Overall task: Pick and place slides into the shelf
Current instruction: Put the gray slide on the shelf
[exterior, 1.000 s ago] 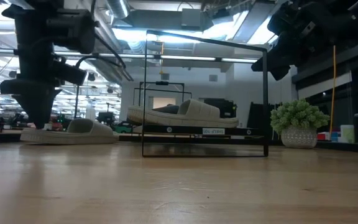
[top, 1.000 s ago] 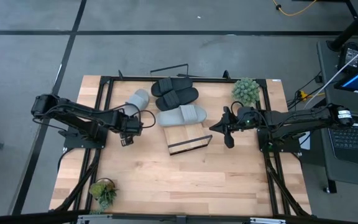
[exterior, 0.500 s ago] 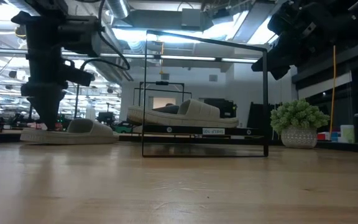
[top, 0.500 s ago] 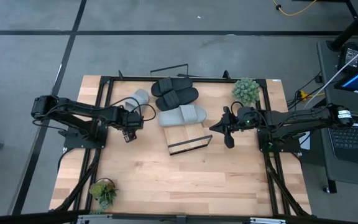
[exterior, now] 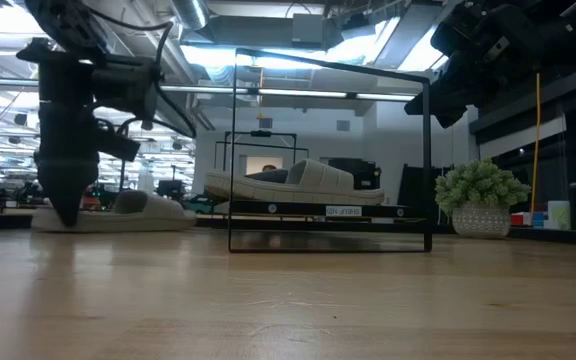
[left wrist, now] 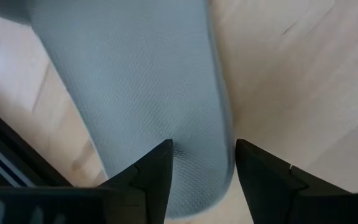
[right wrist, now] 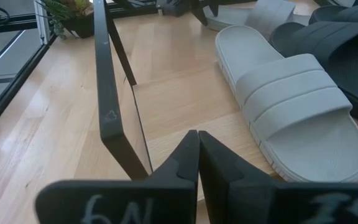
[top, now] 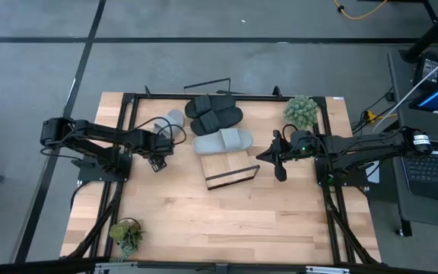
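Note:
A light grey slide [top: 169, 122] lies flat on the table at the far left; its heel end fills the left wrist view [left wrist: 148, 81]. My left gripper [top: 158, 152] is open and points down at that heel end [left wrist: 202, 168], one finger over the footbed, the other at its side edge. A second grey slide [top: 223, 141] lies on the slanted wooden shelf [top: 230, 171]. Two black slides [top: 215, 113] lie on the shelf behind that grey one. My right gripper [top: 263, 156] is shut and empty, raised beside the shelf's right end. My left gripper's fingers [left wrist: 157, 177] come from above at the grey slide's heel end [left wrist: 197, 149], which rests flat on the table. I cannot tell whether they touch it.
The shelf's thin black wire frame [exterior: 328, 150] stands upright around the board. A potted plant [top: 301, 111] stands at the far right, another [top: 126, 234] at the near left. Bare tabletop [top: 226, 221] stretches along the near side.
My left gripper has gone a little toward the table's far edge, over the grey slide's heel end, and has come down close to the tabletop. The slide has stayed where it was.

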{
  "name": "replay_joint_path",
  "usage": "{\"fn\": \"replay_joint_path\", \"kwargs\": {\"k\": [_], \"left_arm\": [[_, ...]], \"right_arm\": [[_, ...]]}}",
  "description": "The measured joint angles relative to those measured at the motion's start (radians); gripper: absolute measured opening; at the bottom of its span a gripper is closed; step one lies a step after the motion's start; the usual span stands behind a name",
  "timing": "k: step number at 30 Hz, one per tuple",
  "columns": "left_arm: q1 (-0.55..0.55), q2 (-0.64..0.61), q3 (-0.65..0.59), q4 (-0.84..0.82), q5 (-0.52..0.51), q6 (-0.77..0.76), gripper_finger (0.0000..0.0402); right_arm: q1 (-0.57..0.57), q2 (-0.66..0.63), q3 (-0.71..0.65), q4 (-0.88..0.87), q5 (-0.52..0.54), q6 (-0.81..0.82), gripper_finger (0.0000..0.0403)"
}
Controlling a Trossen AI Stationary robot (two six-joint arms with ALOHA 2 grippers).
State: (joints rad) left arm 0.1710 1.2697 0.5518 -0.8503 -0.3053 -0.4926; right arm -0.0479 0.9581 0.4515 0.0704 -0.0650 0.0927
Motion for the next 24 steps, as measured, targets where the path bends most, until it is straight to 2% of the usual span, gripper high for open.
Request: {"fn": "replay_joint_path", "kwargs": {"k": [10,13,19,24], "left_arm": [[0.008,0.0,-0.011,0.047,0.005,-0.003,0.0157],[0.007,0.0,-0.011,0.05,0.014,-0.003,0.0126],[0.004,-0.001,-0.008,0.052,0.037,-0.05,0.0021],[-0.002,-0.001,-0.008,0.05,0.042,-0.091,0.0007]], "right_arm": [[0.0,0.0,0.0,0.0,0.0,0.003,0.0011],[0.0,0.0,0.0,0.0,0.0,0.003,0.0011],[0.0,0.0,0.0,0.0,0.0,0.003,0.0011],[0.0,0.0,0.0,0.0,0.0,0.003,0.0011]]}}
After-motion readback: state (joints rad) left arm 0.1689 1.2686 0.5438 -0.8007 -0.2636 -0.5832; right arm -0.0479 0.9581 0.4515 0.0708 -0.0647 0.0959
